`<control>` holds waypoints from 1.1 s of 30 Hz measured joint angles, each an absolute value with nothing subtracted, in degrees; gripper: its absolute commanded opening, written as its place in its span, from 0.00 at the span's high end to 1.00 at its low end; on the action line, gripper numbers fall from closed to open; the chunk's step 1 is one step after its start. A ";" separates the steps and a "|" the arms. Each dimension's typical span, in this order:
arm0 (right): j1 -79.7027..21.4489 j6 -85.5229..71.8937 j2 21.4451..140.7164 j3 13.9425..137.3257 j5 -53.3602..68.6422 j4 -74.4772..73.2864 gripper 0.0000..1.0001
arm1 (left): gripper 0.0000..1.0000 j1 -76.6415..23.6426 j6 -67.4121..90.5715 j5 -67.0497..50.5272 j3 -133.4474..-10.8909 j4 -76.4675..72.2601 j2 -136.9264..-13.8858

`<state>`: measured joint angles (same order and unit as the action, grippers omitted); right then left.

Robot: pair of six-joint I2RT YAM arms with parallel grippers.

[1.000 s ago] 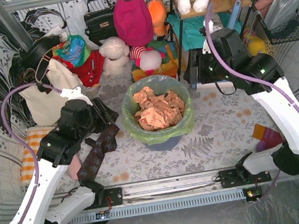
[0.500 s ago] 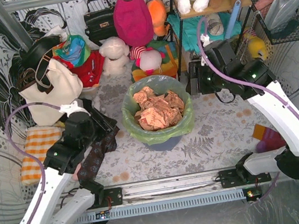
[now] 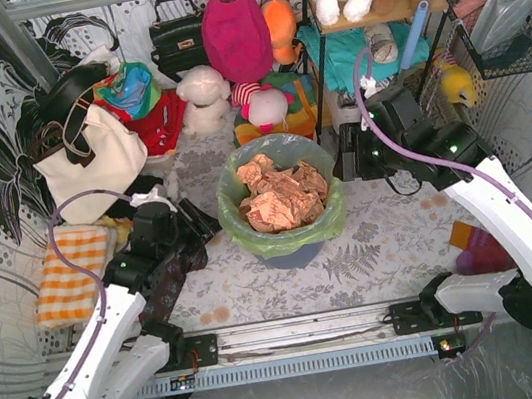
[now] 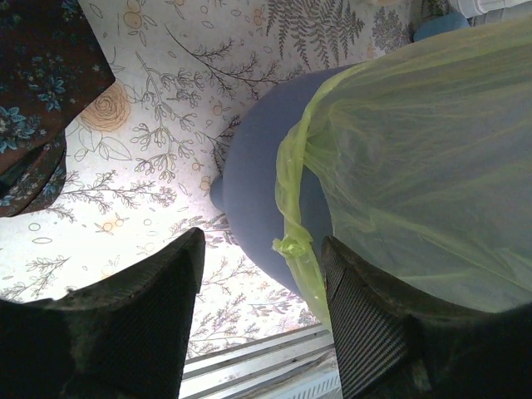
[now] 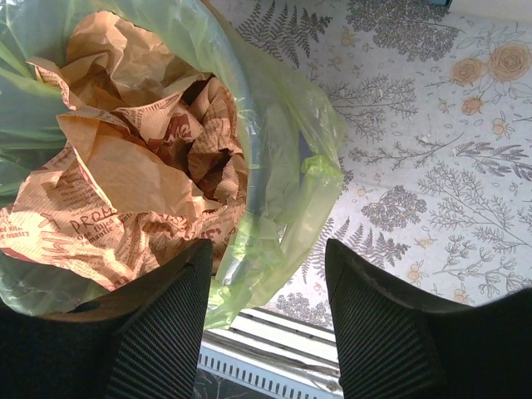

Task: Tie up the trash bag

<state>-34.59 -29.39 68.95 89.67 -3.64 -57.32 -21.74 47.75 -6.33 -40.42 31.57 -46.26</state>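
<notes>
The lime-green trash bag (image 3: 321,213) lines a blue-grey bin (image 3: 290,254) at the table's middle, with crumpled orange-brown paper (image 3: 281,197) inside. My left gripper (image 3: 195,233) is open just left of the bin. In the left wrist view the bag's hanging edge (image 4: 291,245) and the bin wall (image 4: 258,183) lie between its fingers, near the right finger (image 4: 366,324). My right gripper (image 3: 348,151) is open at the bin's right rim. In the right wrist view the bag's folded-over rim (image 5: 287,191) hangs between its fingers, with the paper (image 5: 125,166) to the left.
A dark floral cloth (image 3: 168,281) lies under the left arm. A cream tote bag (image 3: 93,161) and an orange checked cloth (image 3: 70,271) sit at the left. Plush toys and bags (image 3: 241,41) crowd the back. A shelf (image 3: 361,32) stands behind the right arm.
My left gripper has come down, close to the bin's left side. My right gripper has come down slightly toward the bin's right rim.
</notes>
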 measured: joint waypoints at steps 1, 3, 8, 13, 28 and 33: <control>-34.59 -29.43 68.93 89.38 -3.60 -57.32 0.44 | 0.33 -21.32 47.72 -7.31 -39.86 30.79 -46.41; -34.59 -29.56 68.77 88.86 -3.40 -57.10 0.44 | 0.32 -20.47 47.75 -9.50 -38.26 28.91 -46.70; -34.59 -29.61 68.16 87.70 -3.20 -56.29 0.44 | 0.34 -19.07 47.72 -15.07 -35.55 24.43 -49.01; -34.59 -30.00 67.68 86.48 -3.20 -56.03 0.44 | 0.37 -18.02 47.55 -18.87 -34.02 21.06 -50.83; -34.59 -30.63 66.70 84.44 -2.98 -54.96 0.44 | 0.50 -17.19 47.53 -25.21 -30.28 13.85 -52.88; -34.59 -30.63 66.74 84.31 -2.52 -54.72 0.44 | 0.42 -17.10 47.59 -25.69 -29.30 12.53 -53.54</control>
<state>-34.59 -30.63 66.74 84.31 -2.52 -54.72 -17.10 47.59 -25.69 -29.30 12.53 -53.54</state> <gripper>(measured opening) 0.560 0.519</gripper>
